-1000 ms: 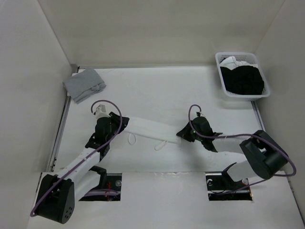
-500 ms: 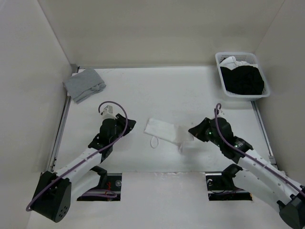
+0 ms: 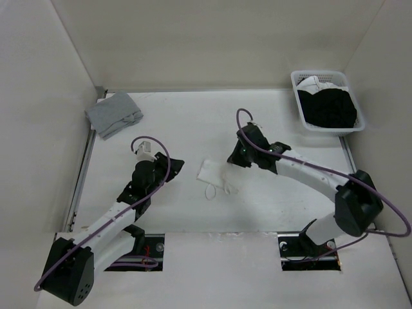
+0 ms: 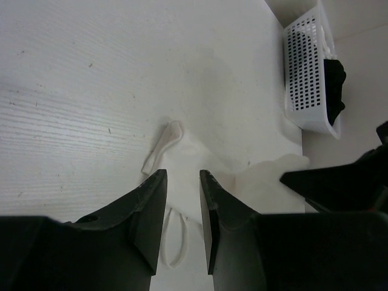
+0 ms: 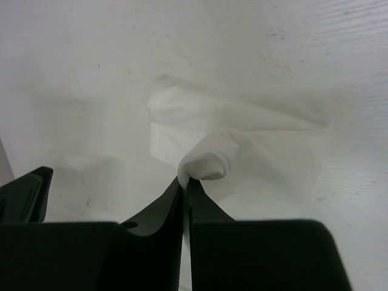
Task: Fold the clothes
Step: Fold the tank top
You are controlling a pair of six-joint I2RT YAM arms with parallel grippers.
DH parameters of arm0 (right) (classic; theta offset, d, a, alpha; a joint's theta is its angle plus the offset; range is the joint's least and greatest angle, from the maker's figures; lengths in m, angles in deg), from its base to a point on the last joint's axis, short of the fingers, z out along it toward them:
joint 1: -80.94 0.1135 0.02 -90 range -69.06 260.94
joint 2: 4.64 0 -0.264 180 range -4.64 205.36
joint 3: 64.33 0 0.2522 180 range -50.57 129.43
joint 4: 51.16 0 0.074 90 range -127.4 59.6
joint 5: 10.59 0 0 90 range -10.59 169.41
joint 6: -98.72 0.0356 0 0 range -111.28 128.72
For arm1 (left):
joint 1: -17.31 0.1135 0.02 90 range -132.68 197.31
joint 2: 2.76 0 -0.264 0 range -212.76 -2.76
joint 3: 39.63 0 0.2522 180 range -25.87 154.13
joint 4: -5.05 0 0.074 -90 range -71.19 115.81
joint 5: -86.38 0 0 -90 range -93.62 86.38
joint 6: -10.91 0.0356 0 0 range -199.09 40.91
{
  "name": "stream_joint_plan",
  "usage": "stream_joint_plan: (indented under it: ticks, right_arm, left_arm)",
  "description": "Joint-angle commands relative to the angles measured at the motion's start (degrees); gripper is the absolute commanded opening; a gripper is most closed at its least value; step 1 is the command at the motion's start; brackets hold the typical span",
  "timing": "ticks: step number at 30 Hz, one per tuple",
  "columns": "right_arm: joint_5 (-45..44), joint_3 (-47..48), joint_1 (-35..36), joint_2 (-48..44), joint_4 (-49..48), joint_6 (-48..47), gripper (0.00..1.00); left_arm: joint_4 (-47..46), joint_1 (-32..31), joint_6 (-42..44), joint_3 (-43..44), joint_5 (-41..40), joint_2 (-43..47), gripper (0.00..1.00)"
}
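The clothes, a thin white camisole, lie bunched mid-table with a strap loop trailing at the front. My right gripper is at its right end, shut on a raised fold of the fabric; in the right wrist view the gripper pinches that fold above the flat part of the camisole. My left gripper hovers just left of the garment. In the left wrist view it stands open with nothing between its fingers, the camisole and a strap loop beneath.
A folded grey garment lies at the back left. A white basket with a black clothing pile stands at the back right, also in the left wrist view as the basket. White walls enclose the table.
The garment was stretched between both grippers; its left end now lies clear of the left one. The right gripper has carried its end left and back, shortening the camisole.
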Motion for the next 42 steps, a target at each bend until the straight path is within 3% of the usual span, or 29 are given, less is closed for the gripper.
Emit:
stream_joint_plan:
  ticks: [1,4,8,13,14,17,20,24,27,30,33,37,42]
  right_arm:
    - [-0.4,7.2,2.5,6.4,0.7,0.0,0.07]
    - [-0.2,13.0,4.3,13.1,1.2,0.7,0.07]
    - [0.2,18.4,6.4,20.1,0.6,2.4,0.16]
    - [1.0,20.9,9.6,22.7,-3.0,4.3,0.61]
    - [1.5,20.5,9.8,22.0,-4.3,4.6,0.63]
    - [2.8,15.9,10.1,16.1,-10.3,4.8,0.63]
    - [1.6,7.7,9.9,7.6,-15.4,4.0,0.52]
    - [2.1,-1.8,6.0,2.3,-18.8,0.0,0.13]
    - [2.9,-5.1,4.1,2.0,-20.7,-4.8,0.02]
    - [2.2,-7.6,3.8,1.5,-24.1,-8.0,0.02]
    - [2.6,-9.0,1.7,1.9,-26.1,-9.5,0.08]
    - [1.5,-11.1,-0.5,2.4,-28.3,-10.3,0.30]
    - [2.3,-13.7,-2.2,2.6,-31.2,-10.5,0.31]
  left_arm:
    - [-4.0,1.0,-0.4,-0.9,2.2,0.9,0.27]
    - [-4.8,2.0,-0.5,-1.5,3.0,1.2,0.27]
    - [-5.9,3.6,-0.5,-2.1,4.3,1.1,0.27]
    - [-6.6,5.1,-0.2,-2.5,5.4,-0.2,0.27]
    - [-6.6,5.2,-0.1,-2.3,5.4,-0.4,0.27]
    - [-6.6,4.8,0.0,-1.7,4.7,-1.0,0.28]
    - [-7.3,3.3,0.2,-0.2,3.9,-3.1,0.28]
    - [-10.2,-1.0,0.8,2.8,1.9,-9.0,0.30]
    - [-12.2,-5.3,2.8,6.3,-0.4,-15.4,0.31]
    - [-11.7,-8.7,5.3,9.5,-3.4,-21.6,0.23]
    - [-10.7,-11.3,7.0,11.3,-8.2,-26.7,0.15]
    - [-9.3,-14.1,9.5,12.9,-13.8,-30.9,0.16]
    - [-9.1,-15.3,11.1,14.4,-16.6,-34.7,0.20]
